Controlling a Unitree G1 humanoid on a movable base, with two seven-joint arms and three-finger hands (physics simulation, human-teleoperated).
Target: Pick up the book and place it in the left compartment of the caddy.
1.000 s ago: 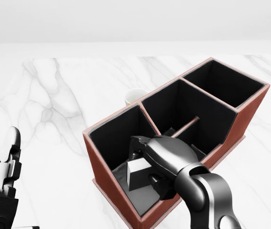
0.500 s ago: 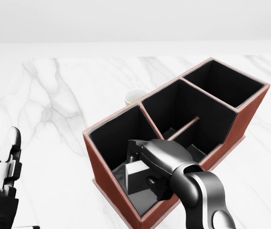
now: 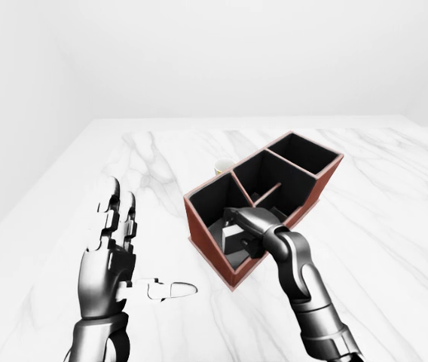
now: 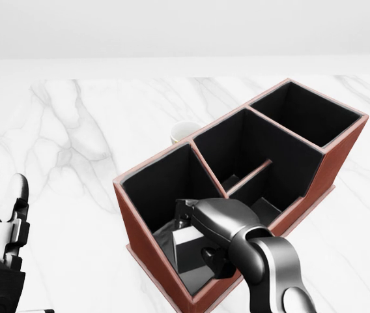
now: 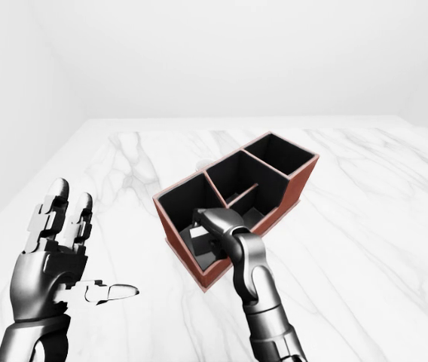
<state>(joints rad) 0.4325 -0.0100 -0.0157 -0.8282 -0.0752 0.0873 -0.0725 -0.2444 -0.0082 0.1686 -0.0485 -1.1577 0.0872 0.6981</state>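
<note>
Now right hand [image 4: 204, 244] clamped on book [image 4: 188, 251], inside caddy [image 4: 142, 244] left compartment; left hand [image 3: 108, 260] spread apart, well away.

The robot's left hand [image 3: 107, 256] is glossy dark-grey metal with three thick, segmented fingers [image 3: 111, 213] that stay dark grey at the rounded tips, with black gaps at the knuckle joints. Its palm is a blocky, faceted shell above a ribbed black wrist. The right hand [image 4: 219, 229] has a smooth, domed gunmetal housing. Behind it, the forearm [image 3: 304, 286] is built of rounded, polished grey segments joined by dark rings.
</note>
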